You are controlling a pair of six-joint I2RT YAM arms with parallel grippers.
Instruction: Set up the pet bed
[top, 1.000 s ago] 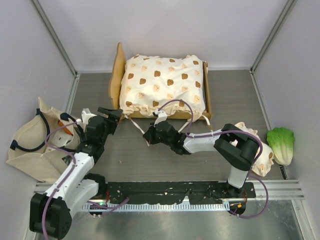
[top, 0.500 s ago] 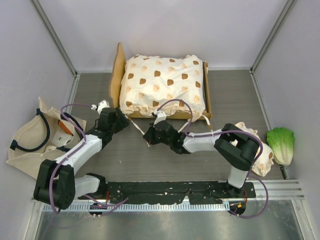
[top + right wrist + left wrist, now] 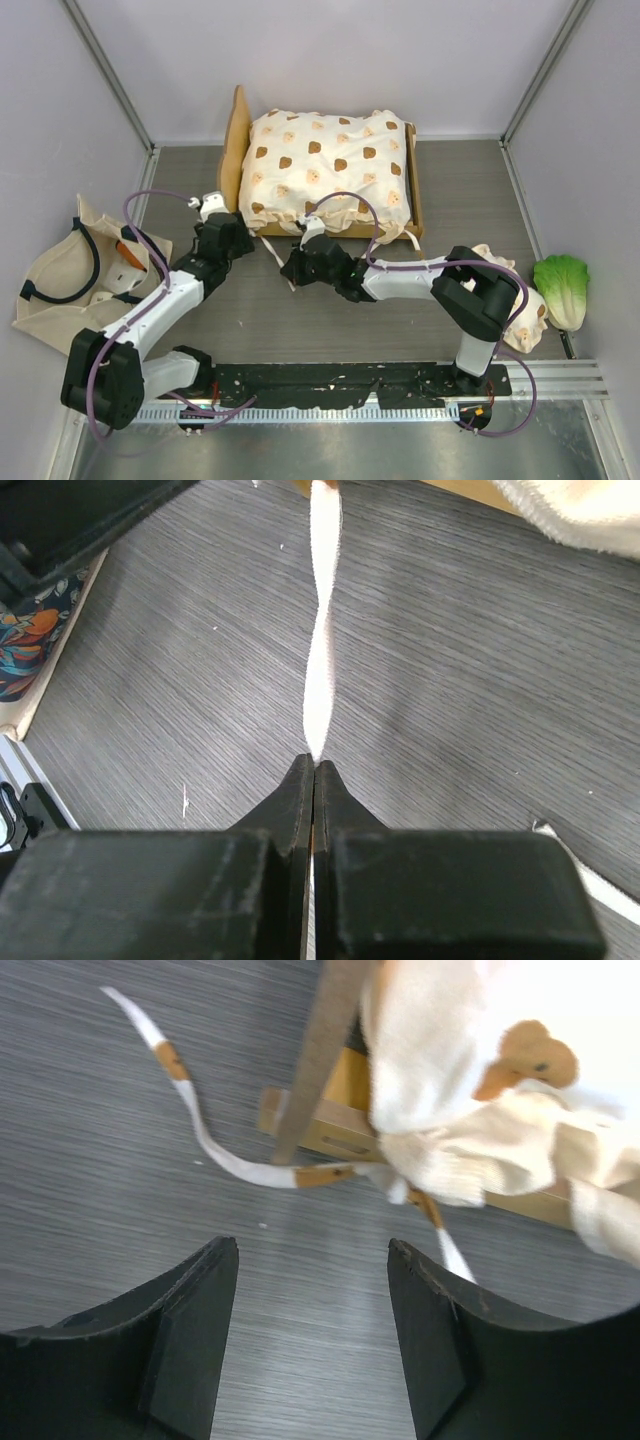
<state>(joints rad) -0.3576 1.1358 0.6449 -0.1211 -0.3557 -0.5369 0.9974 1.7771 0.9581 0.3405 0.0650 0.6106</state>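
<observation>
The pet bed stood at the far middle of the grey worktop, headboard to the left, with the bear-print cushion lying on it. The right tool was in front of the bed's near left corner, its fingers pressed fully together on a thin white tie strip, which ran taut and twisted back toward the cushion. The left tool hung just beside the same corner with its fingers spread wide and nothing between them. Ahead of it a tie with brown patches trailed from the cushion's corner across the worktop. A beige tote bag lay at the left edge, and a green lettuce toy at the right.
</observation>
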